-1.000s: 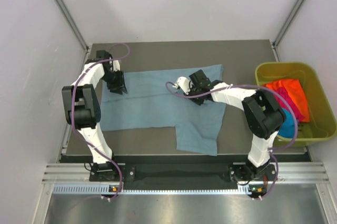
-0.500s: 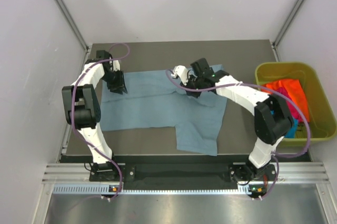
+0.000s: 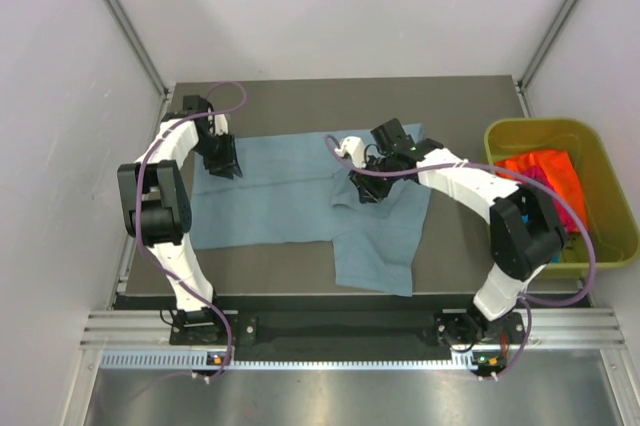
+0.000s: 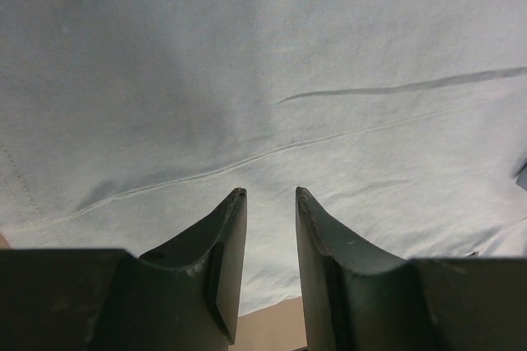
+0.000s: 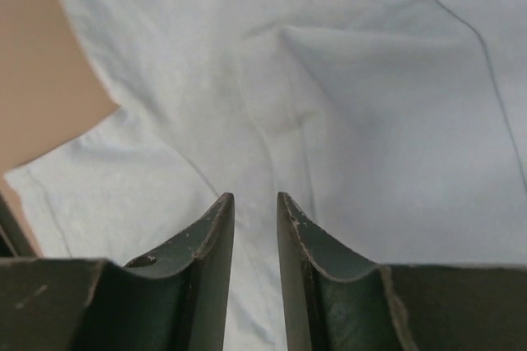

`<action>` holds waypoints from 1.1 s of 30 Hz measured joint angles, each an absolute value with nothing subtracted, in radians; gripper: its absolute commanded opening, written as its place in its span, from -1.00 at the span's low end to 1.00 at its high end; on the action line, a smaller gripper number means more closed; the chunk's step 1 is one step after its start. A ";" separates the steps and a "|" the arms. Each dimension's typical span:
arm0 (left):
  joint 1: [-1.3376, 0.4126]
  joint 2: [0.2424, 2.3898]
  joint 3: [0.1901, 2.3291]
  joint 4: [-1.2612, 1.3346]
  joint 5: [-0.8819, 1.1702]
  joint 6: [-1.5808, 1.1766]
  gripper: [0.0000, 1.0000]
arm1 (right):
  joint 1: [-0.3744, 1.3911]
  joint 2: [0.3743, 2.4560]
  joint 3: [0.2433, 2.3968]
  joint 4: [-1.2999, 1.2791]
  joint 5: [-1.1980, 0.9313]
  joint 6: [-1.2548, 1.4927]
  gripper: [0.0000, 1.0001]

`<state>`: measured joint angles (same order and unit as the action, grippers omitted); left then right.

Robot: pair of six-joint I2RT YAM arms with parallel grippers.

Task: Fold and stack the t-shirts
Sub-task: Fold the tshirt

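Overhead, bright tees (image 3: pixel 545 174) in bin (image 3: pixel 530 134), wrists, probably seams on grey-blue t-shirt (image 4: pixel 263 79)

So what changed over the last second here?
The right gripper shifted toward the table's far edge and back, then opened above the grey-blue t-shirt, apparently releasing it. Its elbow swung out toward the yellow-green bin. The left gripper stayed open at the shirt's far left corner, and the shirt's outline barely changed.

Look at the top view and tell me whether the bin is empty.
No, an orange shirt lies in the bin.
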<state>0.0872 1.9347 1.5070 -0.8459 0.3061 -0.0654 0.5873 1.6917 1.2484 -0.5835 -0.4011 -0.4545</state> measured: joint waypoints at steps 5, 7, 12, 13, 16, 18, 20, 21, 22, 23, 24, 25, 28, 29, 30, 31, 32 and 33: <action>0.087 1.934 1.507 -0.846 0.304 -0.064 -0.29 | 0.440 1.692 1.231 -0.548 -0.386 -0.366 -0.47; 0.087 1.934 1.507 -0.847 0.299 -0.061 -0.30 | 0.355 1.692 1.231 -0.529 -0.383 -0.327 -0.47; 0.087 1.935 1.507 -0.847 0.294 -0.051 -0.27 | 0.176 1.695 1.231 -0.502 -0.403 -0.248 -0.44; 0.087 1.935 1.507 -0.848 0.295 -0.050 -0.27 | 0.155 1.701 1.231 -0.498 -0.419 -0.230 -0.43; 0.087 1.935 1.507 -0.850 0.301 -0.049 -0.25 | 0.125 1.735 1.232 -0.487 -0.483 -0.163 -0.43; 0.087 1.935 1.509 -0.854 0.303 -0.046 -0.24 | 0.114 1.769 1.232 -0.478 -0.533 -0.111 -0.43; 0.087 1.935 1.513 -0.858 0.302 -0.041 -0.24 | 0.111 1.796 1.231 -0.471 -0.581 -0.062 -0.44; 0.087 1.936 1.515 -0.859 0.302 -0.039 -0.24 | 0.110 1.806 1.231 -0.467 -0.606 -0.034 -0.43; 0.087 1.936 1.517 -0.859 0.302 -0.036 -0.24 | 0.110 1.813 1.230 -0.461 -0.626 -0.012 -0.43; 0.087 1.936 1.518 -0.860 0.302 -0.035 -0.24 | 0.109 1.818 1.230 -0.456 -0.641 0.009 -0.43; 0.087 1.936 1.519 -0.860 0.302 -0.033 -0.24 | 0.108 1.819 1.229 -0.451 -0.653 0.026 -0.43; 0.087 1.936 1.519 -0.860 0.302 -0.031 -0.24 | 0.108 1.820 1.227 -0.447 -0.663 0.040 -0.43; 0.087 1.936 1.519 -0.861 0.300 -0.029 -0.24 | 0.108 1.821 1.224 -0.444 -0.675 0.057 -0.45; 0.087 1.936 1.519 -0.860 0.299 -0.027 -0.24 | 0.108 1.821 1.224 -0.448 -0.675 0.056 -0.45; 0.087 1.936 1.519 -0.861 0.299 -0.027 -0.24 | 0.108 1.821 1.224 -0.451 -0.675 0.056 -0.45; 0.087 1.936 1.519 -0.861 0.299 -0.027 -0.24 | 0.108 1.821 1.222 -0.456 -0.673 0.055 -0.43; 0.087 1.936 1.519 -0.861 0.299 -0.027 -0.24 | 0.108 1.818 1.216 -0.457 -0.670 0.054 -0.43; 0.087 1.936 1.519 -0.861 0.299 -0.028 -0.24 | 0.108 1.812 1.202 -0.456 -0.663 0.053 -0.42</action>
<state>0.0872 1.9362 1.5188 -0.8608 0.2993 -0.0277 0.1078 1.8122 1.2022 -0.4564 -0.6628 0.0532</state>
